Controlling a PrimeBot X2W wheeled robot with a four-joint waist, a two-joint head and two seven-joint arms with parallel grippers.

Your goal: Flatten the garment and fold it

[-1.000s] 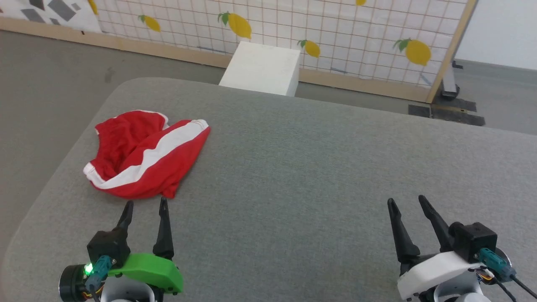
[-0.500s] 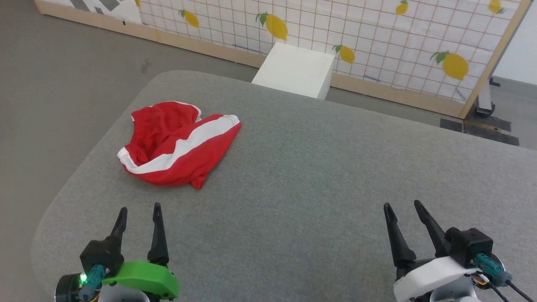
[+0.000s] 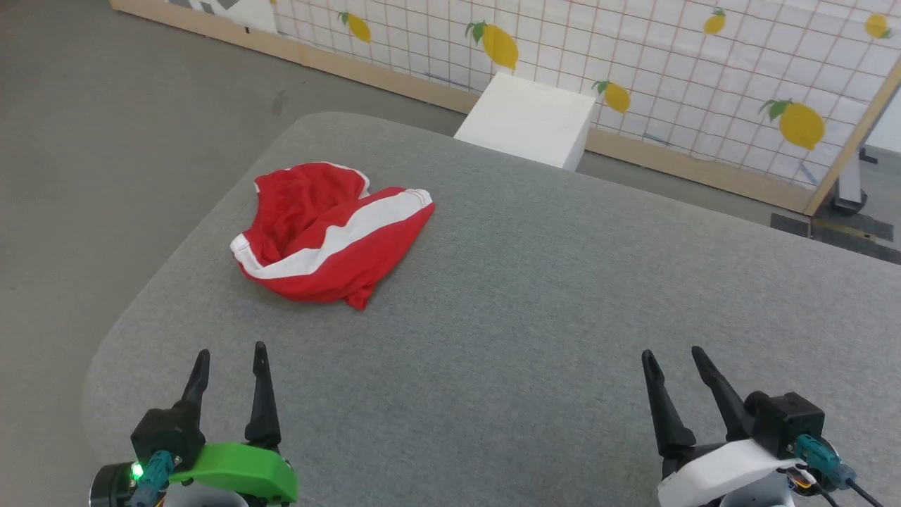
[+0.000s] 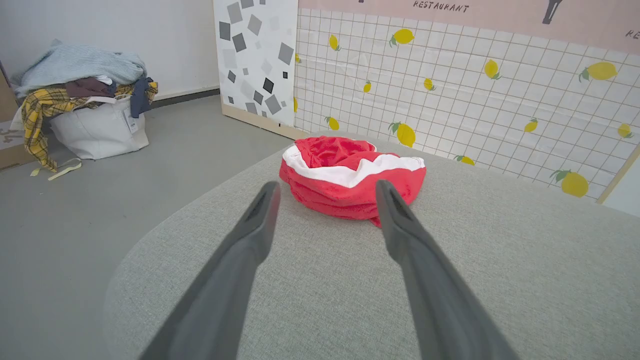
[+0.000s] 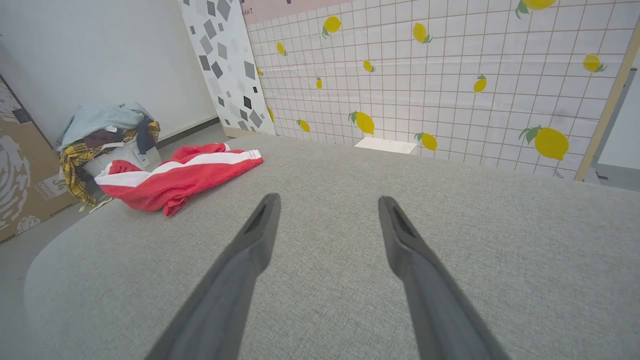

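Note:
The garment [image 3: 331,243], red shorts with a broad white stripe, lies crumpled on the grey table [image 3: 535,282] near its far left corner. It also shows in the left wrist view as a bunched red heap, the garment [image 4: 350,182], just beyond my fingertips, and off to the left in the right wrist view, the garment [image 5: 175,175]. My left gripper [image 3: 231,352] stands open at the lower left, short of the cloth and holding nothing. At the lower right my right gripper [image 3: 672,354] is open too, far from the shorts.
A white box [image 3: 528,120] stands on the floor behind the table, before a lemon-patterned tiled screen [image 3: 633,63]. A white basket heaped with clothes [image 4: 85,115] sits on the floor to the left. The table's rounded left edge [image 3: 134,317] is close to the shorts.
The camera has turned left, so the whole scene has slid rightward in the picture. Both grippers stay open and low; the shorts lie as before.

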